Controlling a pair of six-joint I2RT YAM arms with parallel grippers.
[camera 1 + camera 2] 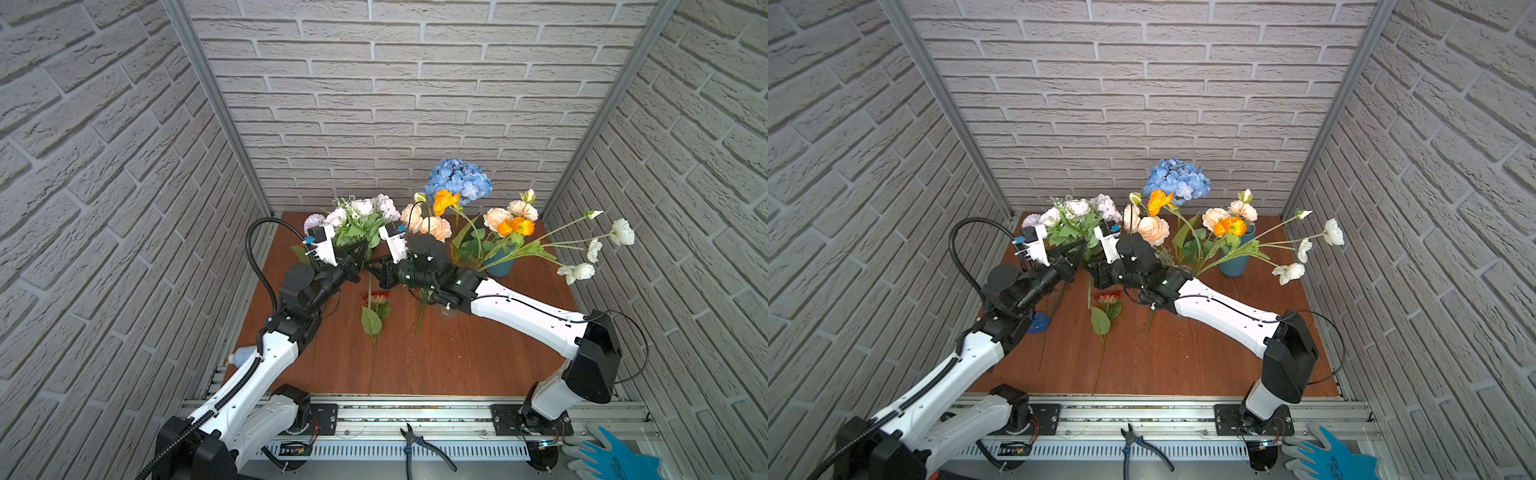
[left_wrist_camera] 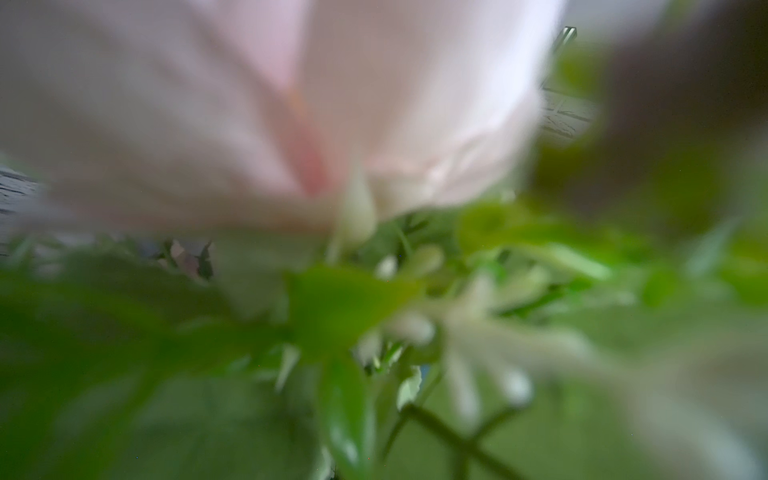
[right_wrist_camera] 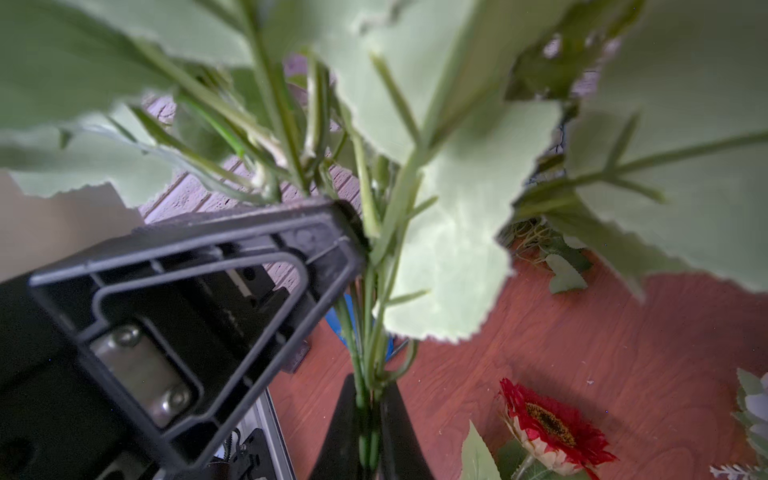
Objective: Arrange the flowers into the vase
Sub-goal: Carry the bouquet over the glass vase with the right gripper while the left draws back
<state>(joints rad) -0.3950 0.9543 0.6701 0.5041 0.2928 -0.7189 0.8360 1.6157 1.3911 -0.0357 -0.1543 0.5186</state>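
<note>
The table [image 1: 457,357] is closed by walls [image 1: 124,208] on three sides. Free room lies toward 6 o'clock. Both arms reach inward and meet near the middle of the far half. The left pincer [image 1: 362,249] is clenched on the stems of the white-lilac bunch [image 1: 361,216]. The right pincer [image 3: 370,390] grasps the same stems nearer their ends. The blue vase [image 1: 500,266] stands at 2 o'clock with flowers [image 1: 459,183] in it. A red daisy [image 1: 378,297] lies just at 6 o'clock of the pincers.
</note>
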